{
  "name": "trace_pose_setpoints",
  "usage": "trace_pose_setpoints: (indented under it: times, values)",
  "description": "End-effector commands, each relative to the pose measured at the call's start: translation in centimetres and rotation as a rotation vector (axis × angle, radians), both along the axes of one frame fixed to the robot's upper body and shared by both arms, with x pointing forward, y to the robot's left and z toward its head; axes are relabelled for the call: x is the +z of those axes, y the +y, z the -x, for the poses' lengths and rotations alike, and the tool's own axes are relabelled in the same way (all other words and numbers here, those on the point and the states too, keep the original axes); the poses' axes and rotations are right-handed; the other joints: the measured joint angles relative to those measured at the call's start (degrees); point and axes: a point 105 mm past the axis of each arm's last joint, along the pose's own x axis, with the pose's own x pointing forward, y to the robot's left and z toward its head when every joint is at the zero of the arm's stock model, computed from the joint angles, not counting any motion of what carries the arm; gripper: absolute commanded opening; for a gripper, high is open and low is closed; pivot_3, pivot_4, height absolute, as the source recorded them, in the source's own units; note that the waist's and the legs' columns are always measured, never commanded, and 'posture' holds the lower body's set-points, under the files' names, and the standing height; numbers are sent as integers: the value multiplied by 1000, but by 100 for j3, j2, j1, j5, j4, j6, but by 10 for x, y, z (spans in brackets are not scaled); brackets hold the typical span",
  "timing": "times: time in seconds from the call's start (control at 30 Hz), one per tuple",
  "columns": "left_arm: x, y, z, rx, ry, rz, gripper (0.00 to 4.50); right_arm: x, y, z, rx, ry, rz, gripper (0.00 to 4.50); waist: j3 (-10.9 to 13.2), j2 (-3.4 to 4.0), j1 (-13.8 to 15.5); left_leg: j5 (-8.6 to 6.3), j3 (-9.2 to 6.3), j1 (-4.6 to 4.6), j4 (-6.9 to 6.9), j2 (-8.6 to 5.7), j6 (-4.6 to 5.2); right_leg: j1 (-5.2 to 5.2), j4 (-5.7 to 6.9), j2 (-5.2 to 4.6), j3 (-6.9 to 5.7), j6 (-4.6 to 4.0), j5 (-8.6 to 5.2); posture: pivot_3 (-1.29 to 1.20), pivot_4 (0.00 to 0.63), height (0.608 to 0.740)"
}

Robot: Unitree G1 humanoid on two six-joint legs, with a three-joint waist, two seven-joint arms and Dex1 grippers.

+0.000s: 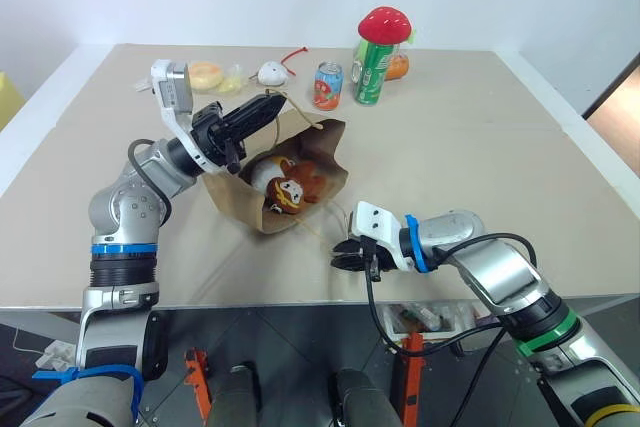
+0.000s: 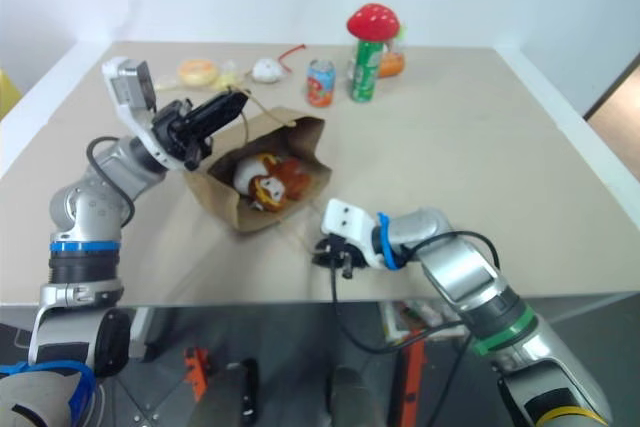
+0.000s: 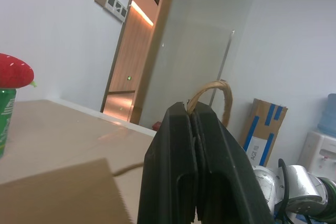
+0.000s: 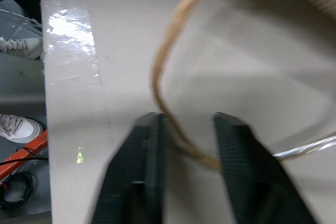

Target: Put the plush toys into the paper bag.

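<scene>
**Both toys lie in the bag; the handles are the weak point**

The paper bag (image 1: 290,172) lies on its side near the middle of the surface (image 1: 470,157), with its mouth turned toward the near edge. Inside it, the white egg-shaped toy (image 1: 262,173) and the brown bear-like toy (image 1: 292,190) are visible, touching each other.

The left hand (image 1: 262,110) is raised above the bag's far-left edge, its fingers pressed together on the upper cord handle (image 3: 212,92), which loops out above the fingertips. The right hand (image 1: 350,255) is low at the near edge of the surface, just right of the bag's mouth. In the right wrist view its fingers (image 4: 144,153) are spread, with the lower cord handle (image 4: 168,77) running between them and not yet pinched.

The task seems almost finished, but several things could go wrong. If the left hand lifts while the mouth is open and low, the toys may roll out toward the near edge. A strong pull on one thin handle could tear the paper. The right hand could also close beside the cord and miss it.
</scene>
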Motion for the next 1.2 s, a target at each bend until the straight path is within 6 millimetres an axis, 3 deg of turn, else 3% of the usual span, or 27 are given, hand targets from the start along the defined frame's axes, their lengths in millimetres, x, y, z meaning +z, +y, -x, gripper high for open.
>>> trace_pose_setpoints:
  times: [0.03, 0.2, 0.3, 0.47, 0.63, 0.8, 1.0, 1.17, 1.2]
  values:
    - [13, 3, 7, -1, -53, 25, 0, 32, -12, -2, 6, -40, -63, 38, 0, 0, 0, 0, 0, 0, 0, 0, 0, 0, 0, 0, 0, 0, 1, 0, 150, 740]
    - [12, 2, 6, 0, -50, 32, 0, 62, -20, -8, -18, -94, -134, 38, 0, 0, -1, 0, 0, 0, 0, 0, 0, 0, 0, 0, 0, -1, 0, 0, 150, 740]
    - [13, 2, 5, -2, -40, 45, 0, 98, -22, -14, -40, -152, -236, 38, 1, 2, -1, 0, 0, 0, -1, 1, 0, -1, 0, 1, 0, 0, 0, 0, 150, 740]
    - [24, 3, -1, 6, 45, 173, 0, 156, -23, -5, 18, -233, -383, 38, 1, 1, 1, 0, 0, 0, -1, 0, 0, 0, 0, -1, 0, 1, -1, 0, 150, 740]
    - [15, -4, -1, 8, 132, 212, 0, 181, -25, -6, 31, -315, -390, 38, 1, 2, 0, 0, -3, -1, -3, -1, 0, 3, 0, 0, 0, 23, 4, 0, 150, 740]
    - [0, -7, 1, 29, 159, 165, 0, 183, -18, -2, 78, -324, -364, 38, 1, 2, 0, 0, -2, 0, -7, -1, 0, -1, 0, 1, 1, 22, 3, 0, 150, 740]
    - [-15, -4, 2, 105, 119, 61, 0, 159, -5, 2, 127, -274, -291, 38, 1, 2, -2, 0, -1, -1, -7, -2, 0, -1, 0, 0, 2, 6, -4, 0, 150, 740]
    - [-15, 9, -5, 169, 78, 10, 0, 138, 0, -3, 138, -262, -203, 38, 1, 2, -2, -1, -1, 0, -5, -1, -1, -3, 0, 0, 2, -3, -3, 0, 150, 740]
    - [-13, 11, -7, 182, 79, 10, 265, 138, 0, -7, 126, -269, -194, 9, 1, 2, -2, -1, 0, 0, -5, -2, -1, -3, 0, 0, 2, -4, -3, 0, 150, 740]
